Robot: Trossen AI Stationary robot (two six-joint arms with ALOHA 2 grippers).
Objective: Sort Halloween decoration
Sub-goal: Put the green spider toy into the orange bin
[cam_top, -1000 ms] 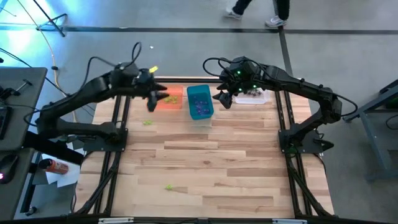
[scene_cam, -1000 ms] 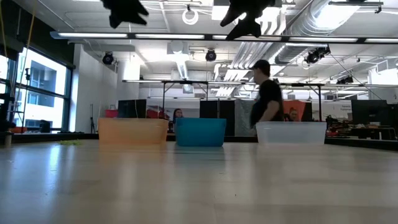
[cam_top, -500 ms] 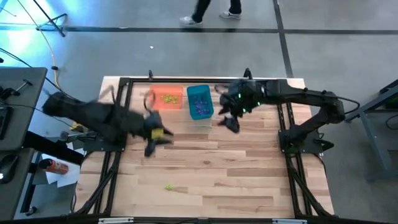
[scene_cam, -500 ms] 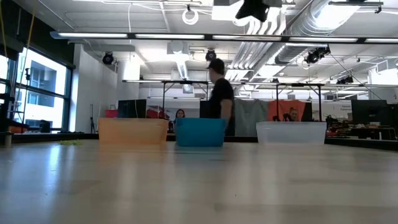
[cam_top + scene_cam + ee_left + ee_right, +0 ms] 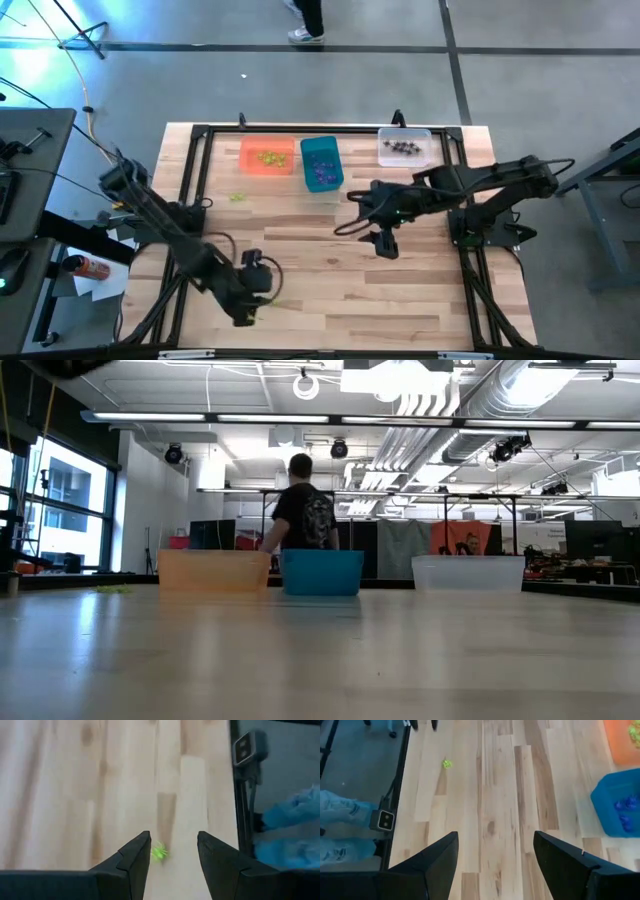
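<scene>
A yellow-green Halloween decoration (image 5: 159,852) lies on the wooden table near its front edge. My left gripper (image 5: 172,845) hangs open well above it, at the table's near left (image 5: 247,308); the trinket shows beyond the gap, near one fingertip. My right gripper (image 5: 385,245) is open over the table's middle and holds nothing (image 5: 495,840). Another yellow-green trinket (image 5: 237,197) lies in front of the orange bin (image 5: 267,157). Next to that bin stand the teal bin (image 5: 321,163) with purple pieces and the clear bin (image 5: 405,147) with dark pieces.
The three bins stand in a row along the far edge (image 5: 322,572). Bare wood lies between the bins and the front edge. Black frame rails (image 5: 190,200) run along both sides of the table. A person (image 5: 303,510) walks beyond the far edge.
My left gripper has swung from above the orange bin toward the table's near edge and sunk, ending over the yellow-green trinket. My right gripper has gone from beside the teal bin toward the table's middle. The person beyond the table has walked leftward.
</scene>
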